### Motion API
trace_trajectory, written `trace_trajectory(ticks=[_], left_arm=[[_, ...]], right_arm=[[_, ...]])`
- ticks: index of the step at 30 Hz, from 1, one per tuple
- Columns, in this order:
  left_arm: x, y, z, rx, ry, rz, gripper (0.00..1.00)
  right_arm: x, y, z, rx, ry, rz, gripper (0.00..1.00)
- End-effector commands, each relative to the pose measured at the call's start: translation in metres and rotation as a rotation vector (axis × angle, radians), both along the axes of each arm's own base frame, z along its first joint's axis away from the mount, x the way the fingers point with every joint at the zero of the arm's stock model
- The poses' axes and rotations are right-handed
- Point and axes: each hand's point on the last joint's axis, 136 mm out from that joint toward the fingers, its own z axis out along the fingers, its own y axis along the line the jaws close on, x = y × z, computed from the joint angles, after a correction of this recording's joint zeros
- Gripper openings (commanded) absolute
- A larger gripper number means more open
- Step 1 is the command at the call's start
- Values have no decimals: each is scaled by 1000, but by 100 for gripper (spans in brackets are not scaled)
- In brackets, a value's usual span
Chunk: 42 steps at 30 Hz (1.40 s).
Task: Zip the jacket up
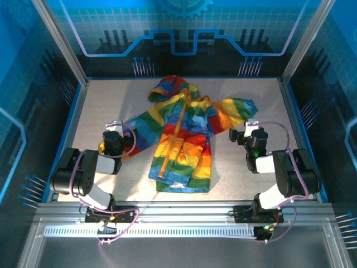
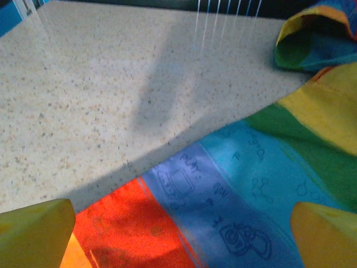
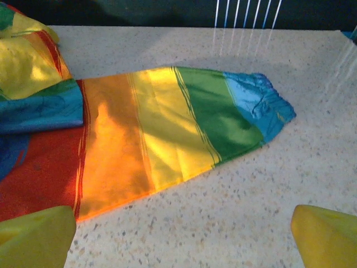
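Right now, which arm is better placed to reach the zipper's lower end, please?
Left, probably: the zipper's lower end slants toward the open left hand, below the near sleeve; the right hand sits farther, beside the jacket's other sleeve.

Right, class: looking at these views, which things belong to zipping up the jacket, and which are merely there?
Belongs to the job: jacket, its orange zipper, left end effector, right end effector.
Merely there: speckled table, blue back panel, metal front rail.
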Motion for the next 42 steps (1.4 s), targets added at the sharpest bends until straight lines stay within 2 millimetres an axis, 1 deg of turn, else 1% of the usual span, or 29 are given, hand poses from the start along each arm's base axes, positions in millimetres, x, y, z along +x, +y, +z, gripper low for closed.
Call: trace_trajectory(ticks=[1,8,11,16,42], left_arm=[[19,2,23,8,-53,0,99],[19,1,23,11,-59,-13,99],[20,-5,23,16,-52,-40,99],[20,-5,23,16,-53,-41,99],[20,-5,23,16,-53,-40,99]], right_arm=[[13,7,14,-49,-33,22,100],[13,8,14,-50,-33,22,100],[13,8,14,-52,-33,23,100],[14,13,14,-61,-31,41,100],[14,13,14,-61,-30,43,100]])
